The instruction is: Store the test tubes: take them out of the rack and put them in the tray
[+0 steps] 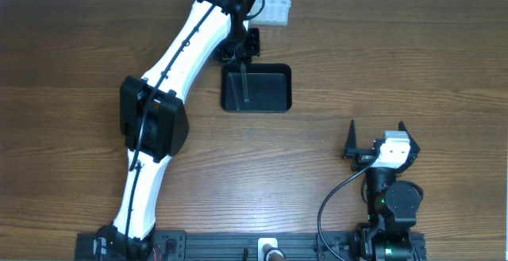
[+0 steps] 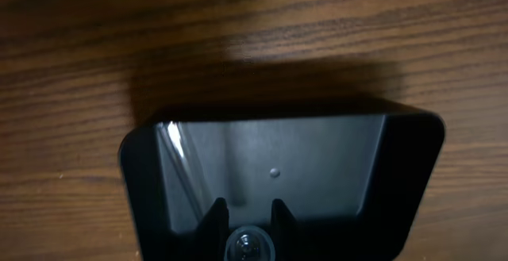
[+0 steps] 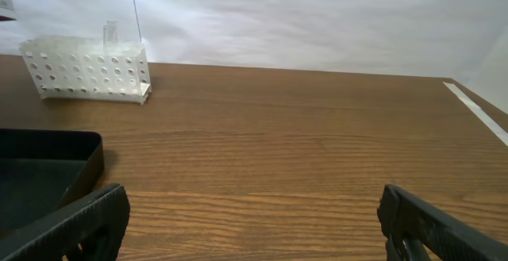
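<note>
The black tray (image 1: 274,102) lies mid-table, and the white perforated rack (image 1: 276,5) stands just beyond it. My left gripper (image 1: 240,55) hangs over the tray's left part. Its fingertips are shut on a clear test tube (image 2: 250,245), seen end-on as a round glass rim between them (image 2: 247,209). From above, this tube (image 1: 244,85) runs from the gripper down into the tray (image 2: 413,174). A pale glossy streak (image 2: 178,166) along one tray wall may be another tube; I cannot tell. One tube (image 3: 109,31) stands in the rack (image 3: 87,74). My right gripper (image 1: 377,136) (image 3: 250,213) rests open near its base.
Bare wooden table surrounds the tray on all sides. The left arm's white links (image 1: 178,63) stretch diagonally across the left half of the table. A strip of tape (image 3: 476,110) marks the table near its right edge.
</note>
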{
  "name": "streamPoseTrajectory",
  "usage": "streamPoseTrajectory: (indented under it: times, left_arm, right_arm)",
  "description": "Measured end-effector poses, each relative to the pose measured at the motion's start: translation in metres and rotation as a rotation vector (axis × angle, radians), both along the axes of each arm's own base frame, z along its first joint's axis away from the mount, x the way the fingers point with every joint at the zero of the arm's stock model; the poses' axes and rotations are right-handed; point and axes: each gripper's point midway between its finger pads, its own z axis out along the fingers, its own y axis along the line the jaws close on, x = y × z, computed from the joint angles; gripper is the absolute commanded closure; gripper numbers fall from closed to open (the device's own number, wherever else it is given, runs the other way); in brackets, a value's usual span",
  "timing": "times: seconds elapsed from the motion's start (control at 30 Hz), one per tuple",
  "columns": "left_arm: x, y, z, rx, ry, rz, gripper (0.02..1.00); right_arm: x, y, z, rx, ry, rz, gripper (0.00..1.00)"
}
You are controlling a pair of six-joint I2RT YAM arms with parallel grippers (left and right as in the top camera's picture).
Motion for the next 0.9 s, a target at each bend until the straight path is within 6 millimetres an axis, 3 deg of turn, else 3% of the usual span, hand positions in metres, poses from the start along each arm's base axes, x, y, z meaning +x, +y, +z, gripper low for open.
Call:
streamPoseTrajectory:
  times: [0.67,0.9]
  left_arm:
    - [-0.002,0.0,-0.052,0.036,0.087,0.0,0.965]
    - [0.0,0.0,-0.056,0.034,0.084,0.002,0.936]
  right_arm:
    - [0.0,0.0,0.0,0.001,0.0,0.0,0.007]
    - [0.0,0.0,0.0,0.001,0.0,0.0,0.007]
